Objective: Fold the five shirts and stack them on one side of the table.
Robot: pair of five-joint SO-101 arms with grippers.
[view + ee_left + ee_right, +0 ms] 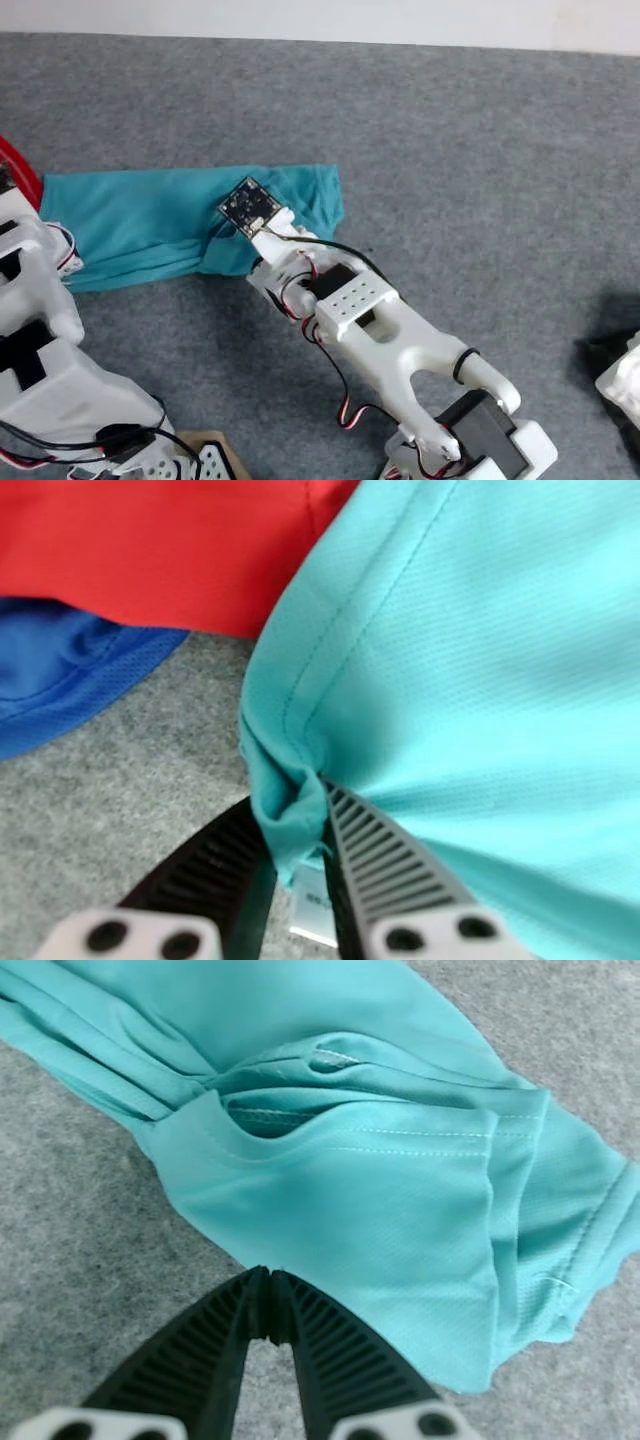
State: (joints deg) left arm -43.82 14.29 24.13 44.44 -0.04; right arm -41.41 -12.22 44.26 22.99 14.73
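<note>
The left pincer (298, 825) grips a hem of the teal shirt (480, 680) between its tips; the right pincer (268, 1300) is closed, shirt edge touching its tips; best fold the hem over with the left alone, keeping the right clear.

- Teal shirt (150, 225): plain teal all over, no print. Stitching matches, apart from one paler seam line.
- Red shirt (170, 540): plain red, no pattern.
- Blue shirt (60, 670): plain blue with a fine mesh weave.
- Table covering (450, 130): mottled grey, flecked light and dark.
- Left gripper (295, 805): black fingers with ribbed faces, pale grey base.
- Right gripper (268, 1290): the same black ribbed fingers, pale grey base.
- Right arm (400, 340): white shell with black motor blocks.
- Wires (340, 385): red and black.
- Block (222, 450) at the near edge: tan.
</note>
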